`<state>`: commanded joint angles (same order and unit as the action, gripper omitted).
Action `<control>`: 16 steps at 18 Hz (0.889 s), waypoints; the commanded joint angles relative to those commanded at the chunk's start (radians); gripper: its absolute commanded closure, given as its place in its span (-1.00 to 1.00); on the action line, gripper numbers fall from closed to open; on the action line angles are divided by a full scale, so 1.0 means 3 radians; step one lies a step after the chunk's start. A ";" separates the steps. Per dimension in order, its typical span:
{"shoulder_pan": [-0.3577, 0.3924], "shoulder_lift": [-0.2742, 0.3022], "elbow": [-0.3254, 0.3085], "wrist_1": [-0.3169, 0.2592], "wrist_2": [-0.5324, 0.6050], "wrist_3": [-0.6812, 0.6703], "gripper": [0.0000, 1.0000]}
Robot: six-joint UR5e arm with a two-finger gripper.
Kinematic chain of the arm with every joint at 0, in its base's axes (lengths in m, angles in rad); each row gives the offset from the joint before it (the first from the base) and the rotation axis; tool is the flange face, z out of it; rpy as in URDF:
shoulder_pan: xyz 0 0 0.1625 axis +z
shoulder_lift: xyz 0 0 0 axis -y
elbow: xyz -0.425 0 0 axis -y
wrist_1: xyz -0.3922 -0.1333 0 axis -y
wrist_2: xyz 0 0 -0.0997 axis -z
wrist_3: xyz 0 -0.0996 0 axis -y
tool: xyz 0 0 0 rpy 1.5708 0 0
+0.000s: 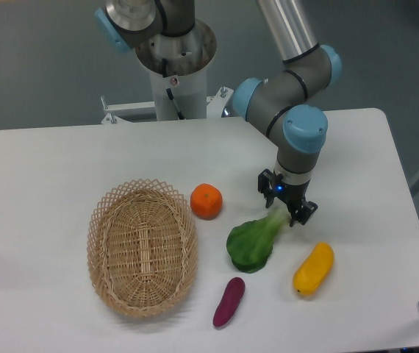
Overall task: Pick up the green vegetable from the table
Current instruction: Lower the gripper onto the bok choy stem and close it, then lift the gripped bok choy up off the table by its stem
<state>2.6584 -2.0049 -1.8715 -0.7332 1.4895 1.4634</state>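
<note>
The green vegetable (253,241) lies on the white table (48,169), right of centre, its dark leaves toward the front and its pale stalk pointing up-right. My gripper (286,209) hangs straight down over the stalk end, its dark fingers on either side of the stalk tip. The jaws stand apart and look open; whether they touch the stalk I cannot tell.
An orange (206,201) sits just left of the vegetable. A wicker basket (142,246) stands further left. A yellow oblong vegetable (313,268) lies to the right front, a purple eggplant piece (228,301) at the front. The arm's base (173,66) rises at the back.
</note>
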 joint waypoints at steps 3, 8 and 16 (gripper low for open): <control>0.0005 0.0000 0.0015 0.0000 0.0000 0.0020 0.03; 0.0005 0.0005 0.0036 0.0000 0.0000 0.0041 0.14; 0.0020 0.0046 0.0097 0.0000 -0.0005 0.0056 0.21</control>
<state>2.6645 -1.9911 -1.8423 -0.7332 1.4880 1.4803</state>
